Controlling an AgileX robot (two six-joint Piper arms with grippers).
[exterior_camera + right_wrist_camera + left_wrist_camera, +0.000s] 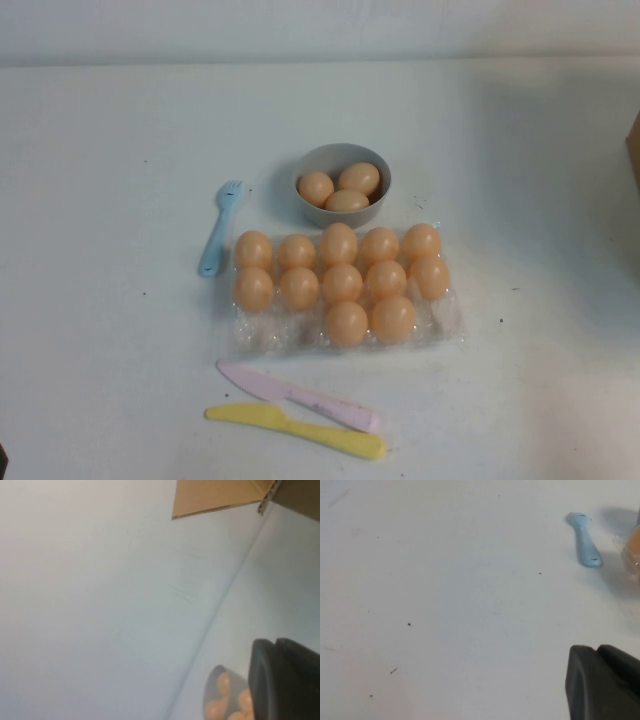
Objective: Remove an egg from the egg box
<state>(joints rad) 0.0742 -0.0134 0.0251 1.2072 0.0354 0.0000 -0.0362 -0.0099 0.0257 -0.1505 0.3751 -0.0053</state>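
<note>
Nearest the camera, two plastic knives are lying on the white tabletop [90,350]: a yellow knife [296,430] in front and a pink knife [298,396] just behind it. Further back on the left, a blue fork [219,229] is lying beside the egg box [447,322], which is sitting mid-table and holding twelve pale-orange eggs: five in the far row, five in the middle row, two in the near row. Two eggs are sitting in that near row, its three other cups bare. Just behind the box, a grey bowl [341,160] is holding three more eggs.

Only the tip of the left tool is reaching into the high view. The left tool [602,682] is hovering over bare tabletop at the near left; I cannot tell its opening. The right tool [285,685] is sitting closed, empty, off to the right.
</note>
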